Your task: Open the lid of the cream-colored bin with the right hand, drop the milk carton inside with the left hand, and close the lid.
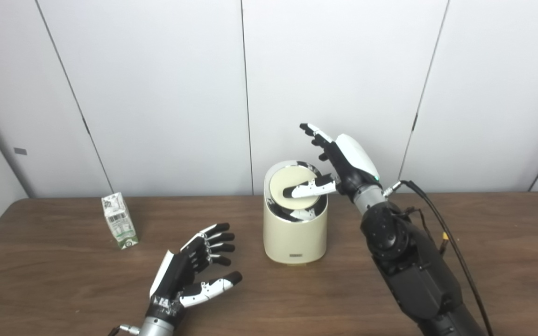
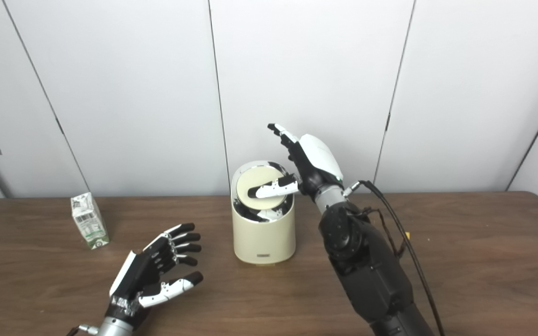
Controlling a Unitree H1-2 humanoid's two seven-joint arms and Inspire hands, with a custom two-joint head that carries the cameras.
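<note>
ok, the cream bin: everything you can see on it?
The cream-colored bin is a small upright cylinder, smooth and plastic-looking, with a small label low on its front. It stands on the wooden table, right of the milk carton and apart from it. Its round lid sits tilted inside a shiny ring, dark reflections showing on the ring. The right hand reaches over it, thumb lying on the lid.

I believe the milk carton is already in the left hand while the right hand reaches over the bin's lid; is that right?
Not quite. The milk carton stands on the table, apart from the left hand, which is open and holds nothing. The rest holds: the right hand reaches over the lid of the cream-colored bin. The left eye view shows it.
</note>
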